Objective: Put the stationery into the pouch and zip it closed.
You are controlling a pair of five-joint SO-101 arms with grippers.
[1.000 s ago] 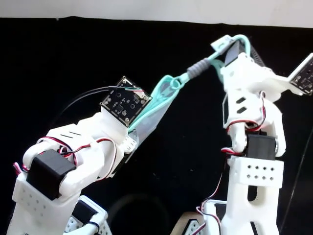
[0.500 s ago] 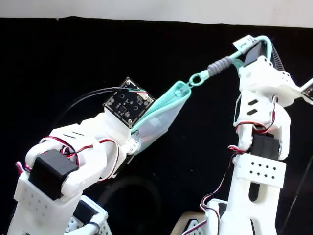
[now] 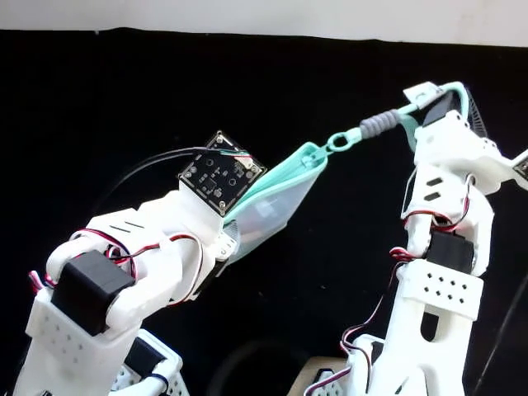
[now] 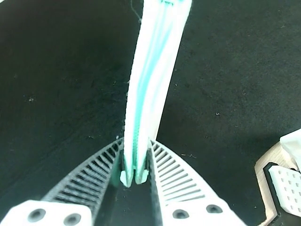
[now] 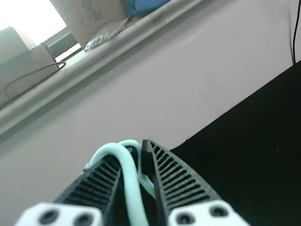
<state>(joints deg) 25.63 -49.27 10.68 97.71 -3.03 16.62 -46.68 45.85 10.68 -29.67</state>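
A translucent pouch with a mint zipper hangs in the air, stretched between the two arms. My left gripper is shut on the pouch's lower end; in the left wrist view the pouch edge runs straight out from the gripper. The mint zipper pull sits at the pouch's upper corner, joined to a grey bead and a mint cord. My right gripper is shut on that cord, which loops between its fingers as the cord at the gripper. I cannot make out what is inside the pouch.
Black cloth covers the table, with a pale wall behind it. The arms' white bases and a wooden plate stand at the near edge. Boxes and clutter sit on a ledge beyond the wall.
My right gripper has moved right with the cord, dragging the zipper pull along. The pouch's open mouth has drawn shut and the pouch is now stretched taut. The left arm shifted slightly.
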